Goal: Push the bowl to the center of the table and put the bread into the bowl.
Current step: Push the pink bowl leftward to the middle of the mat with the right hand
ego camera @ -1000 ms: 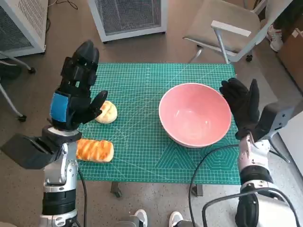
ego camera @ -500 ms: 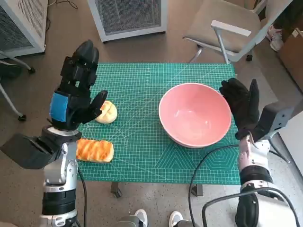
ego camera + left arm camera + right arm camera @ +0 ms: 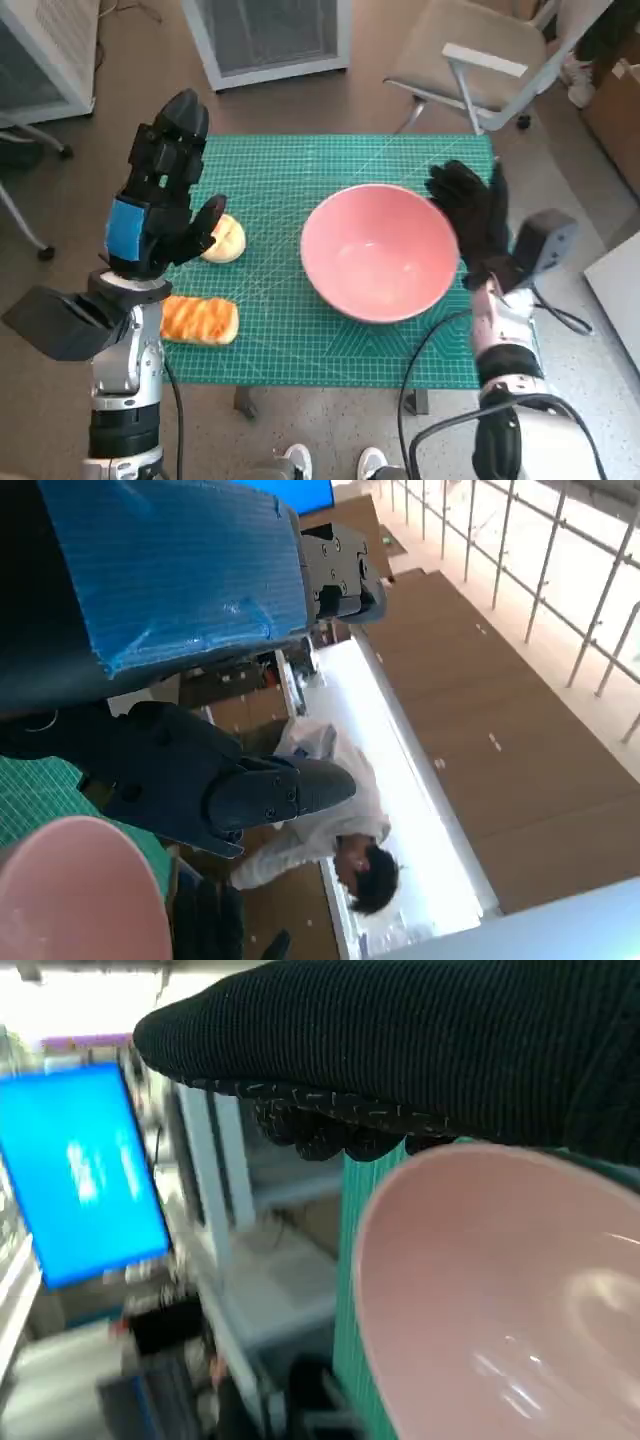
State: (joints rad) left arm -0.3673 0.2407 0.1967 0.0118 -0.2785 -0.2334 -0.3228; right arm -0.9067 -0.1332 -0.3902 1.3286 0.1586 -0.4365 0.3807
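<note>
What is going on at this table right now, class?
A humanoid robot is pushing a pink bowl across a green mat with its gloved right hand, which presses flat against the bowl's side. The bowl has slid toward the middle since a moment ago. The left hand hovers open above a round bun; a long toasted loaf lies nearer the robot. The bowl holds nothing.

bun (image 3: 224,240): only left edge hidden behind left hand (image 3: 160,205) | bowl (image 3: 510,1290): cut off by edge in right wrist view, a large part in left wrist view | right hand (image 3: 470,222): contact w/ bowl rim can't tell | chair (image 3: 470,50): cropped at top.
</note>
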